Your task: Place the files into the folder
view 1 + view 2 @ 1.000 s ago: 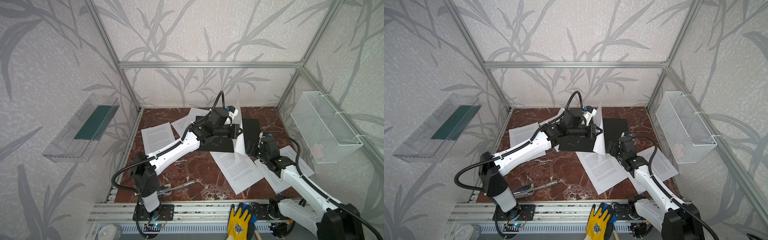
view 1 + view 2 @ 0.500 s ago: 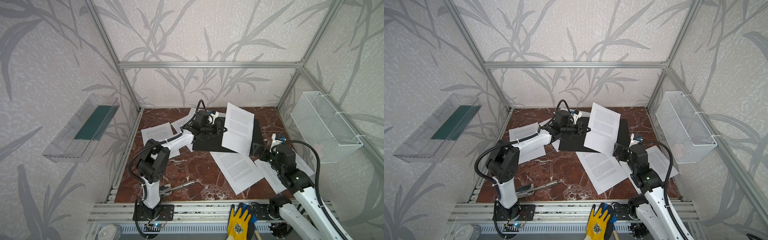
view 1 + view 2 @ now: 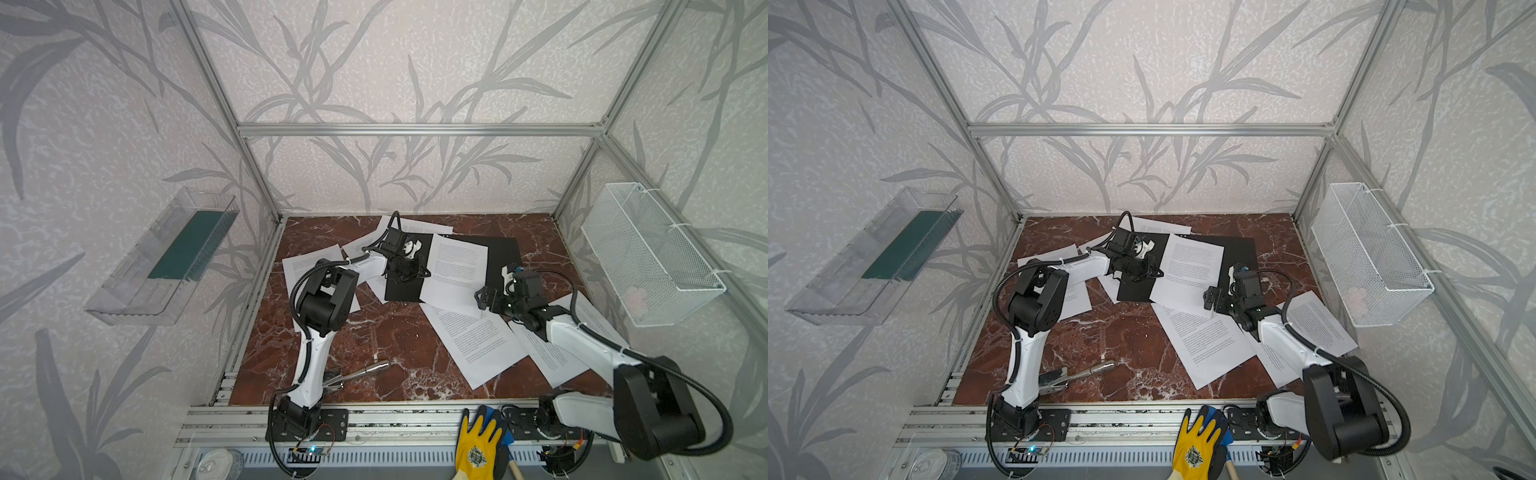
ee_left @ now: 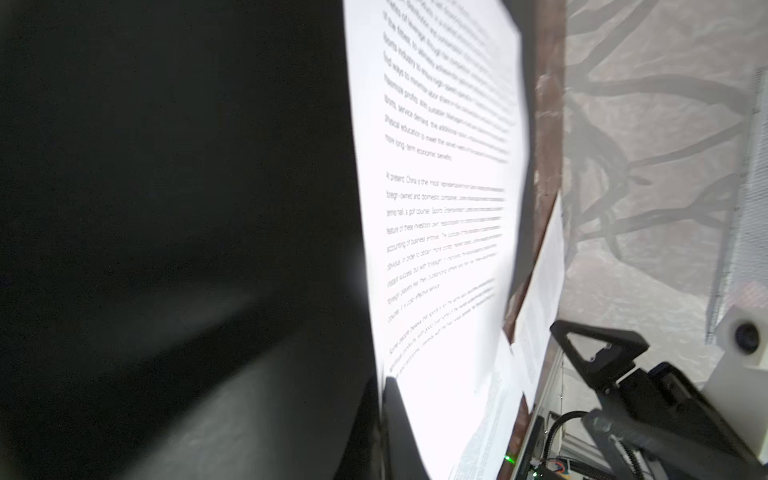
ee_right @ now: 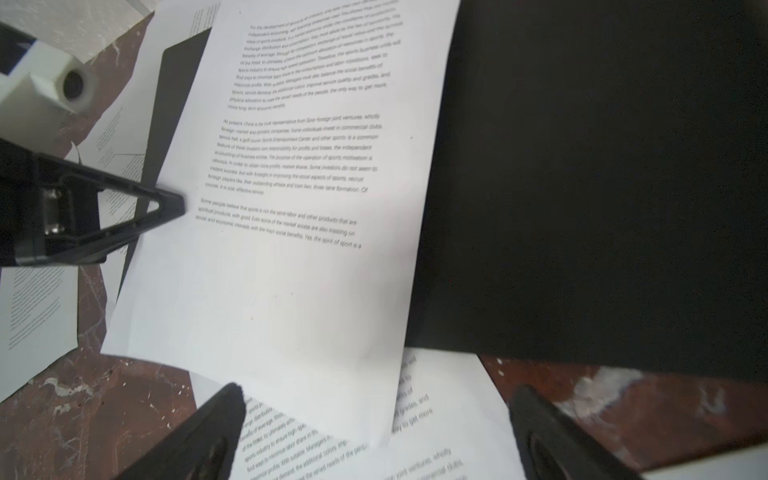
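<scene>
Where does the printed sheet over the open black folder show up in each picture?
In a top view: the printed sheet sits mid-scene, over the folder.
In a top view: same place, printed sheet over the folder.
Left wrist: printed sheet large, mid-picture, at a steep slant.
Right wrist: printed sheet large, mid-picture.
Shared landmark: the folder's black inside, beside the sheet everywhere.

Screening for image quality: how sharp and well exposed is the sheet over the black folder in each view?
Left wrist: sheet blown out near the camera, far text smeared, folder featureless black. Right wrist: text soft but mostly legible. Both top views: sharp, print too small to read.
</scene>
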### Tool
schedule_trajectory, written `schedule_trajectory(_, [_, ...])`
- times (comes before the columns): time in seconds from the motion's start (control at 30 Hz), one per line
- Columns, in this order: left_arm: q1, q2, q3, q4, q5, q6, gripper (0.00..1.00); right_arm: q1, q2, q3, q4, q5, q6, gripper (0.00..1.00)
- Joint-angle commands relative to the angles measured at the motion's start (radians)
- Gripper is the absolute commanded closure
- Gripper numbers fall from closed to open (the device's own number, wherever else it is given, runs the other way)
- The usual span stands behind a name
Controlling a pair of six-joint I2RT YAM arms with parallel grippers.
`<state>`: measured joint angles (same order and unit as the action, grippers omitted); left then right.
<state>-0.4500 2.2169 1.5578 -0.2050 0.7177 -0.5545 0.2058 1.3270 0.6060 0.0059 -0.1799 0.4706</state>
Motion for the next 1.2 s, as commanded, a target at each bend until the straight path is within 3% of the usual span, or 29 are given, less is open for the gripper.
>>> schedule_trajectory(0.0, [0.006, -0.004, 0.051, -0.102, -0.070, 0.071, 1.00, -0.040, 0.096, 0.068, 0.166, -0.073, 0.033, 0.01])
schedule_trajectory(0.2, [0.019, 0.026, 0.062, -0.108, -0.067, 0.072, 1.00, -0.080, 0.288, 0.178, 0.219, -0.210, 0.034, 0.01])
schedule_trajectory(0.33, [0.022, 0.033, 0.067, -0.108, -0.060, 0.070, 1.00, -0.080, 0.374, 0.193, 0.273, -0.229, 0.059, 0.02])
schedule_trajectory(0.5, [0.026, 0.035, 0.065, -0.100, -0.060, 0.062, 1.00, -0.080, 0.478, 0.163, 0.385, -0.287, 0.117, 0.22])
schedule_trajectory(0.83, [0.027, 0.071, 0.088, -0.106, -0.070, 0.053, 1.00, -0.079, 0.485, 0.033, 0.602, -0.360, 0.215, 0.34])
schedule_trajectory(1.17, [0.028, 0.075, 0.090, -0.103, -0.067, 0.046, 1.00, -0.076, 0.471, -0.042, 0.710, -0.396, 0.269, 0.49])
